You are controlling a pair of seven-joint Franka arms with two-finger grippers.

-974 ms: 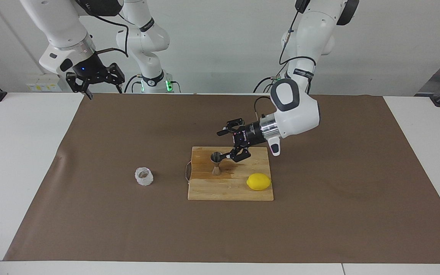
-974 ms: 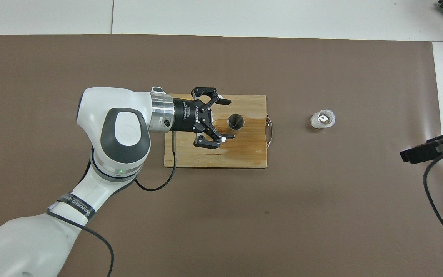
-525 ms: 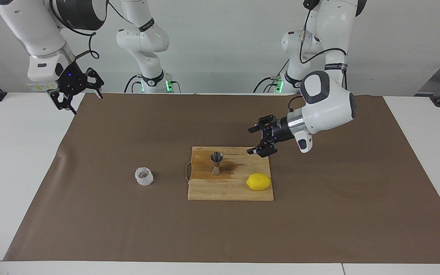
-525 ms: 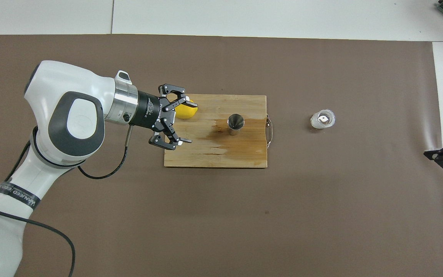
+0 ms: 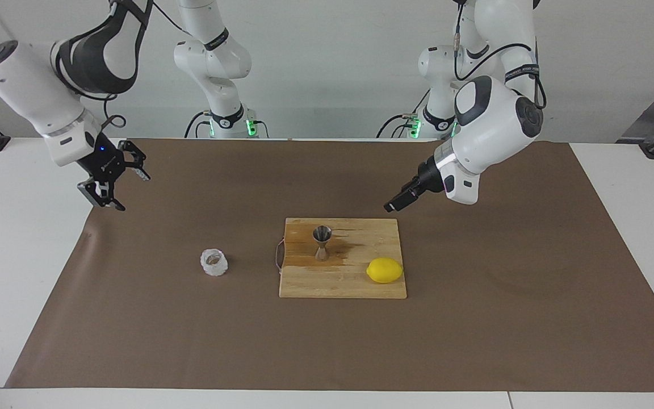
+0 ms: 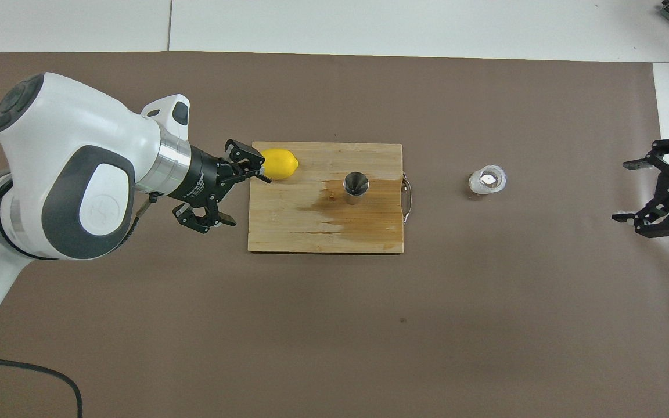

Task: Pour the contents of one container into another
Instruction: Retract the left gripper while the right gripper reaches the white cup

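cup (image 5: 214, 262): small, squat, translucent whitish, knobbly wall; upright on brown mat, left of centre in the facing view
jigger (image 5: 321, 242): shiny steel hourglass; upright on the wooden board, frame centre, well apart from cup

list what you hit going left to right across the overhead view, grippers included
left gripper → lemon → wooden cutting board → steel jigger → knobbly translucent cup → right gripper

Bright, even light from above (soft faint shadows only), both views sharp, without glare.
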